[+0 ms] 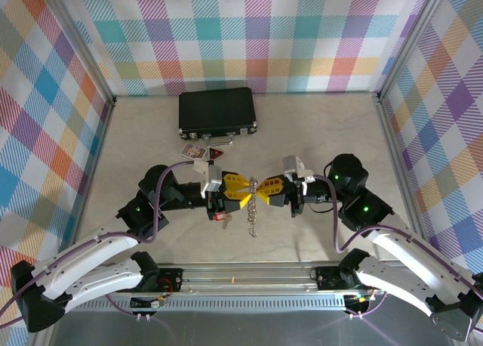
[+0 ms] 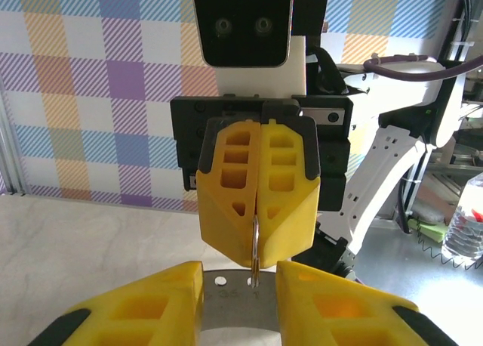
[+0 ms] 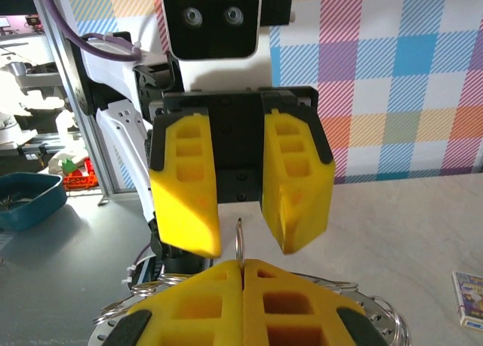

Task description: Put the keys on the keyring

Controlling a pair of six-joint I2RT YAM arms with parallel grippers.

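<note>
Nearest me, just on the near side of the left claw (image 1: 246, 189), a small red-and-silver bit sits on the bench (image 1: 317, 134). I take it for the keys (image 1: 221, 217), though it's too small to be sure. Nothing is holding it.

The two claws meet tip to tip at mid-bench. The right claw (image 1: 262, 187) is pinched shut on the keyring (image 1: 253, 210). In both wrist views the thin wire loop stands edge-on out of its closed pads, and from above the silvery cluster trails from the claws toward the near edge. The left claw is parted at a medium gap with the wire loop between its fingers, and it faces the ring.

Handling, as I judge it: the ring is thin, stiff, slick wire that will twist or slip in the pads if pushed sideways. The hung pieces are loose and will swing. The key is light, tiny and flat, so it's easy to flick away. I'd grip it by the red tag, leaving the metal end free to thread.

Farther out are a small card (image 1: 192, 151) and a red triangular card (image 1: 216, 156), then the black case (image 1: 217, 112) near the back wall.
</note>
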